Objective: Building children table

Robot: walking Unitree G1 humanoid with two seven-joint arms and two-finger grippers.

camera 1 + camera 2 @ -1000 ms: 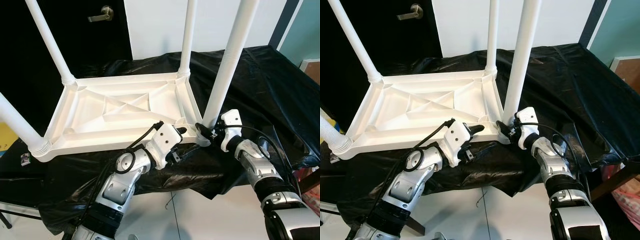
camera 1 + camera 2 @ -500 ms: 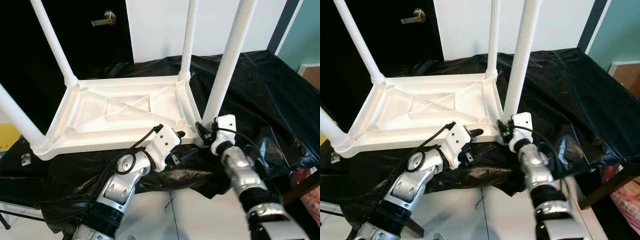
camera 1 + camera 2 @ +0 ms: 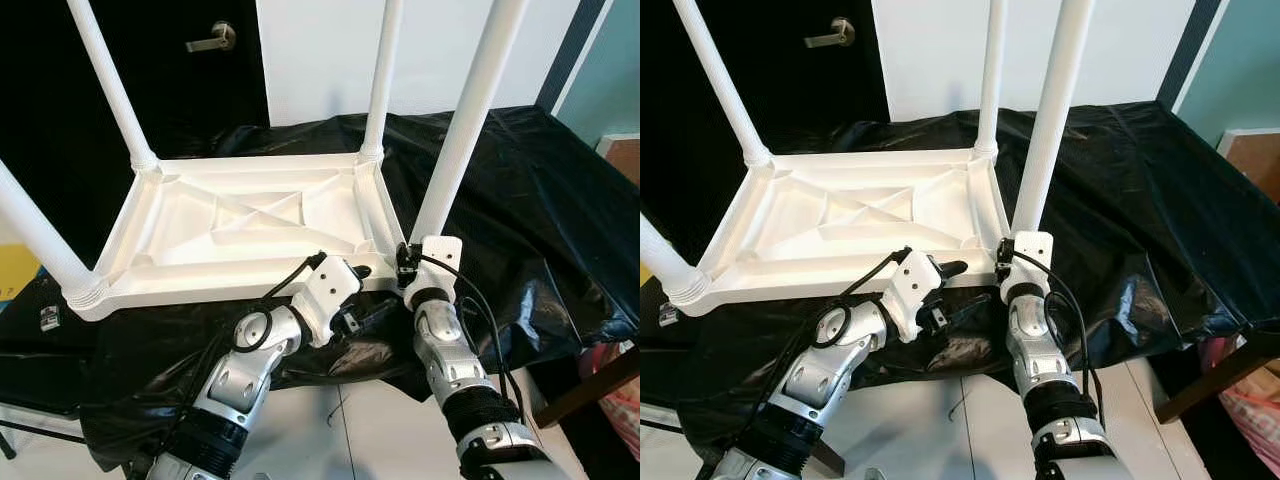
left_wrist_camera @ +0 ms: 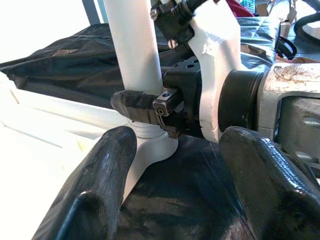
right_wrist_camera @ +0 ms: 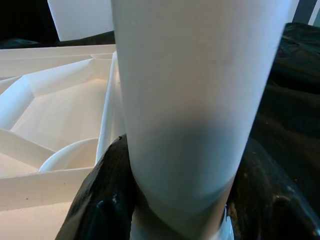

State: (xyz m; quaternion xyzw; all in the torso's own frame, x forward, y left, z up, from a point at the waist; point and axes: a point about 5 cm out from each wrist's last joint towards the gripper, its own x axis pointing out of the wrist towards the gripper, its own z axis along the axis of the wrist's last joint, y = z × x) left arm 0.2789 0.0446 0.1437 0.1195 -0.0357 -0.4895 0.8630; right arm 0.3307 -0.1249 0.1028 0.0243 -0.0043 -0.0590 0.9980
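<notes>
Four white plastic tube legs rise from one upturned white plastic children's table (image 3: 250, 230), ribbed underside up, lying across the centre and left of the left eye view on a crumpled black plastic sheet (image 3: 520, 200) that runs to the right edge. Item: near-right white plastic leg (image 3: 460, 130), standing in the table corner at centre right. Item: right gripper (image 3: 406, 268), at the foot of that leg, just below centre right; its black fingers are closed around the leg base. Item: left gripper (image 3: 362, 300), lower centre, at the table's near edge just left of the right gripper, fingers parted, nothing held. Item: black door with a metal lever handle (image 3: 212, 38), upper left.

Right eye view: same scene; table (image 3: 840, 215) centre left, right gripper (image 3: 1004, 262) at the leg foot in mid-frame, left gripper (image 3: 960, 290) just left of it and lower.

Left wrist view: two black fingers (image 4: 100, 180) of the left gripper, spread wide in the lower frame, gripping nothing. Between and beyond them, the white leg (image 4: 135, 50) at upper centre-left, with the right gripper's black finger pressed against it in mid-frame.

Right wrist view: white leg (image 5: 195, 90) across the centre, black fingers (image 5: 100, 200) clamped at either side of its base in the lower frame; ribbed table underside (image 5: 55, 100) at left.
</notes>
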